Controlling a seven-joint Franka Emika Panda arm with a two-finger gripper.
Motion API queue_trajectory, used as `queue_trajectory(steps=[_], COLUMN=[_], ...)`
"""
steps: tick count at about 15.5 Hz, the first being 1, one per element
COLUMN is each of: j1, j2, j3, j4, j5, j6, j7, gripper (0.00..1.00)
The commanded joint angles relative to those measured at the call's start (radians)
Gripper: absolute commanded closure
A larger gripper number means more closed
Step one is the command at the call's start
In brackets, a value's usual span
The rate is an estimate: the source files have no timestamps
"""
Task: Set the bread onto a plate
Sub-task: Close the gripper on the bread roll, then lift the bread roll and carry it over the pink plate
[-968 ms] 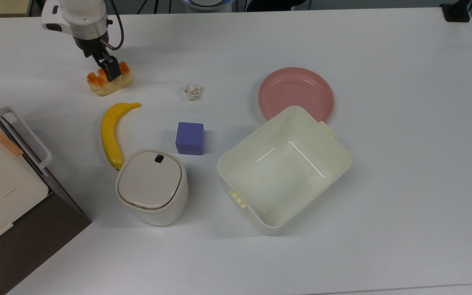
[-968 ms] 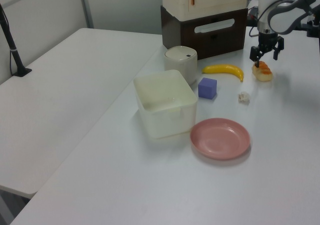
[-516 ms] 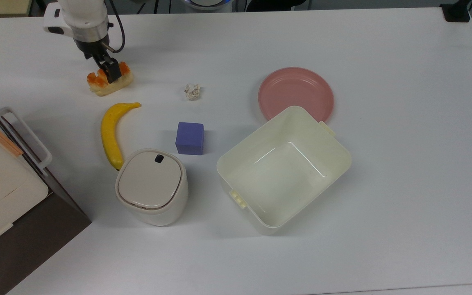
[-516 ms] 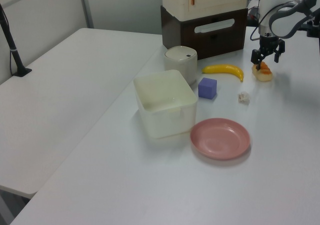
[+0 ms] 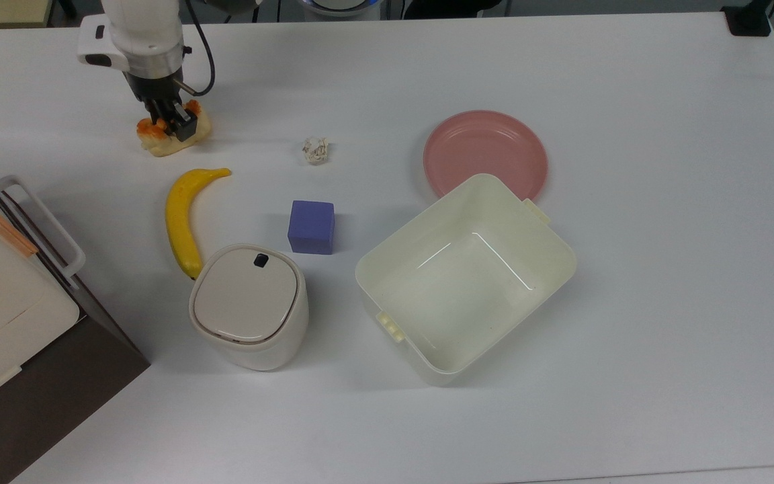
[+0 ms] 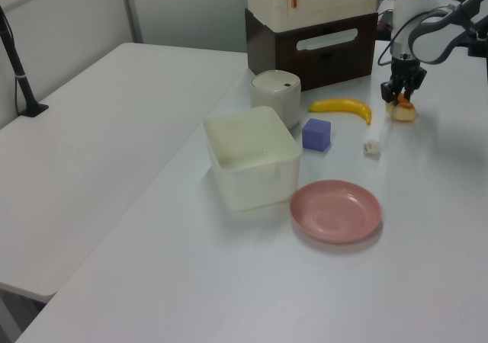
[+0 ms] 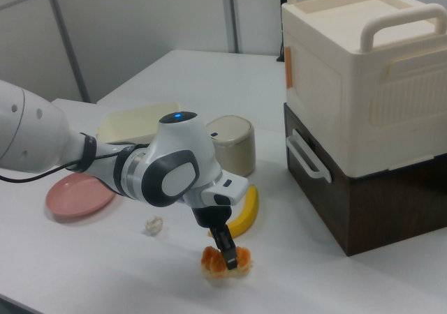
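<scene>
Your hand (image 5: 170, 126) is down on the bread (image 5: 166, 134), fingers clamped across its glazed top, at the far left of the counter (image 5: 629, 302) in the top view. The pink plate (image 5: 485, 153) sits well apart to the top view's right, touching the cream tub (image 5: 465, 277).

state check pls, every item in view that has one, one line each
gripper: shut on the bread
bread: gripped, at table level
plate: empty
cream tub: open, empty
lidded bin: lid closed
banana: unpeeled, lying flat
white paper ball: crumpled
</scene>
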Motion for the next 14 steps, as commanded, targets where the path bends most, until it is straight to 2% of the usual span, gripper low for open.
queue_trajectory(steps=[1,5,7,11,12,14], j1=[0.008,0.025,0.071,0.112,0.115,0.141], j2=[0.009,-0.013,-0.061,-0.134,-0.15,-0.157], j3=[-0.011,-0.003,0.001,0.023,0.023,0.023], j4=[-0.013,0.016,0.07,0.286,0.338,0.417], j5=[-0.037,-0.033,-0.005,0.28,0.327,0.36], j6=[0.048,0.015,-0.105,-0.414,-0.502,-0.631], j7=[-0.049,-0.166,-0.24,-0.43,-0.479,-0.541], gripper=[1.0,1.0,1.0,1.0,1.0,1.0])
